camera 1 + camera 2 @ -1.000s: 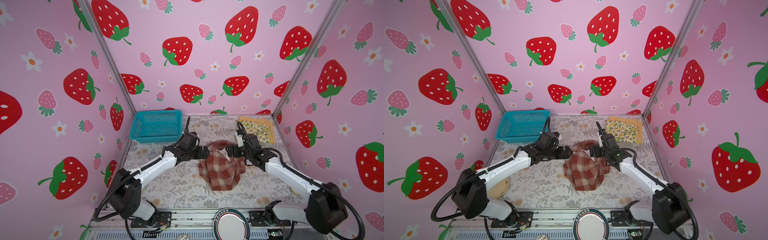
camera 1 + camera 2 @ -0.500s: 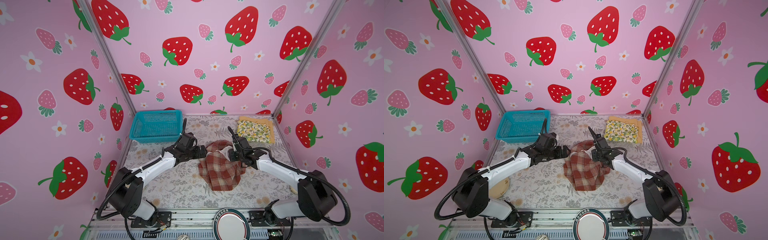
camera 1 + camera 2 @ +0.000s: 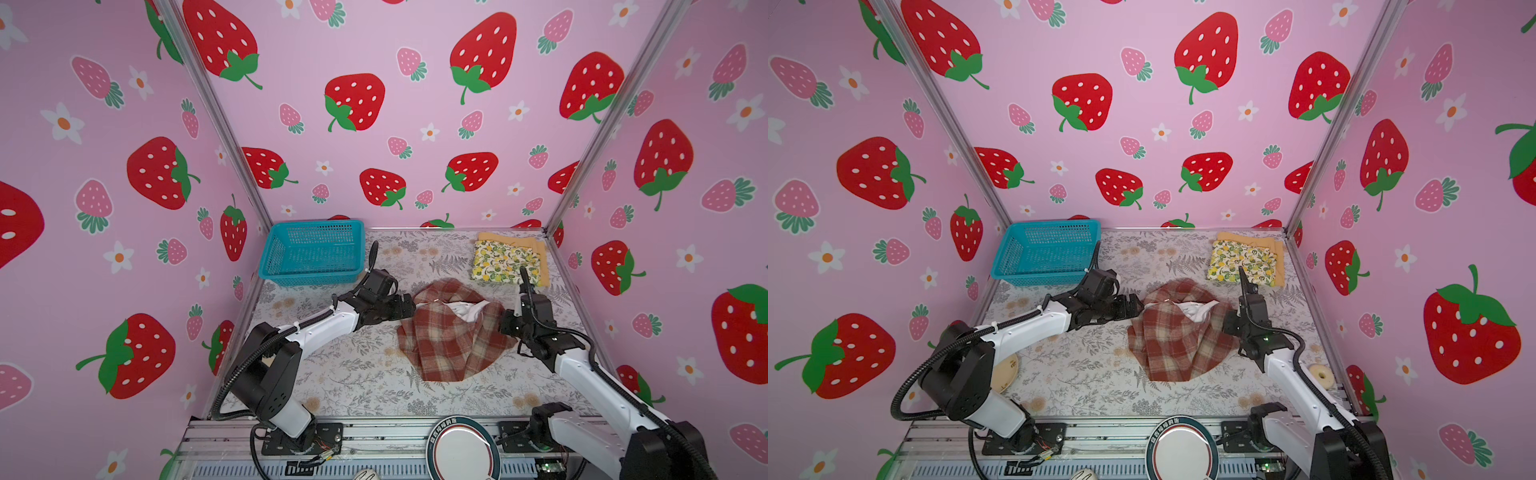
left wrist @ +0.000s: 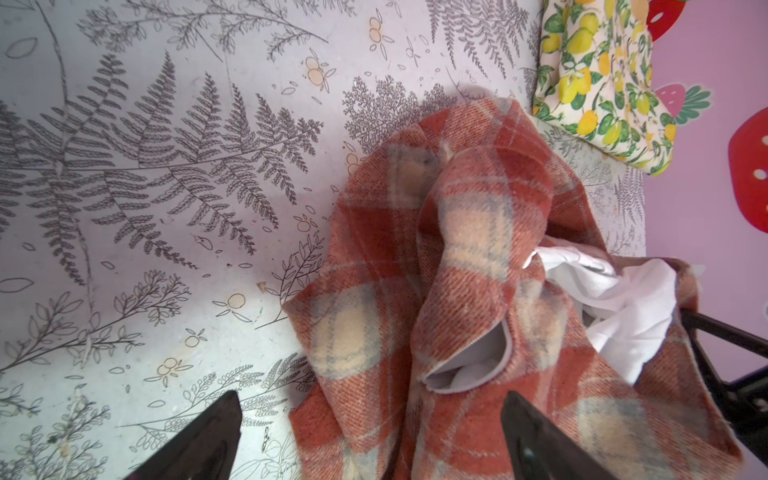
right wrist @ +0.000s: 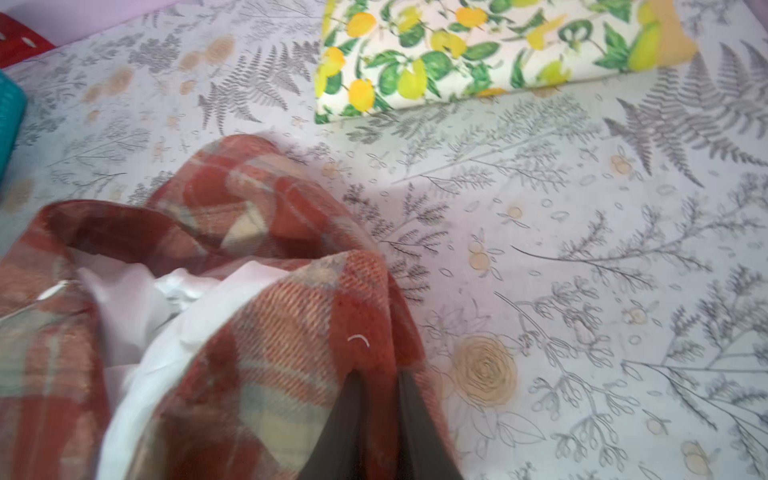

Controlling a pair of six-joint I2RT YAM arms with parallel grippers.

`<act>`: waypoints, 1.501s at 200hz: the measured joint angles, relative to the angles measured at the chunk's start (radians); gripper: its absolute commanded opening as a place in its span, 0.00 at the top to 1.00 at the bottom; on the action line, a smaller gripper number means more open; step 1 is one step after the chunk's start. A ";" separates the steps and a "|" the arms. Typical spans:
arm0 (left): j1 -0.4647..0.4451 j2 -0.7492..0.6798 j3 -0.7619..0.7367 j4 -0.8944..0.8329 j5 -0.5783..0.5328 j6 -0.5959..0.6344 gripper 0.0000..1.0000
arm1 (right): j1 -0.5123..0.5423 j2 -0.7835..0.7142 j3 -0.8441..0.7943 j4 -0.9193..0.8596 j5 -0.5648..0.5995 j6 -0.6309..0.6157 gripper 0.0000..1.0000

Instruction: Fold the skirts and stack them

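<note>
One plaid skirt lies crumpled on the surface between both claws. The right claw is pinched together on its edge, and the left claw stands wide apart at its other side. Beyond the right claw, the lemon skirt rests folded on the mustard skirt.

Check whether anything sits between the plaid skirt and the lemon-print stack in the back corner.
Nothing visible. Only bare fern-print tablecloth lies between the plaid skirt and the lemon skirt, which lies on the mustard skirt. The teal basket stands off on the other side.
</note>
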 measured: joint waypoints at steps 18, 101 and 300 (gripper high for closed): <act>0.000 0.008 -0.001 0.002 -0.005 -0.008 0.02 | -0.059 -0.029 -0.060 0.007 -0.035 0.013 0.76; 0.014 0.069 -0.007 0.022 -0.063 -0.059 0.02 | -0.094 -0.322 0.047 -0.018 -0.140 0.008 0.00; 0.021 0.282 0.083 0.108 -0.043 -0.130 0.47 | 0.298 0.634 0.507 0.127 -0.374 -0.148 0.22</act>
